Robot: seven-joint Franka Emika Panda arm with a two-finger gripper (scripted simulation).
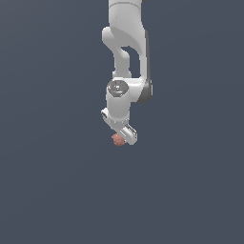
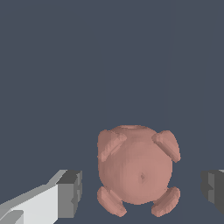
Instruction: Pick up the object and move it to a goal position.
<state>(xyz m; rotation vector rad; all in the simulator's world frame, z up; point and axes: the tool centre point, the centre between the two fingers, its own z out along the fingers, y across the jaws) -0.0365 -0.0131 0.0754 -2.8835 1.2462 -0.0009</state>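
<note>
The object (image 2: 135,168) is a reddish-pink rounded blob with several small stubby lumps; in the wrist view it lies between my two fingertips, with a gap on each side. My gripper (image 2: 142,187) is open, its dark pads (image 2: 70,192) apart from the blob. In the exterior view the object (image 1: 117,139) peeks out just under the white hand, and the gripper (image 1: 122,138) hangs straight down over it from the arm above.
A plain dark grey-blue surface (image 1: 57,190) fills the view all round. No other objects, walls or edges show.
</note>
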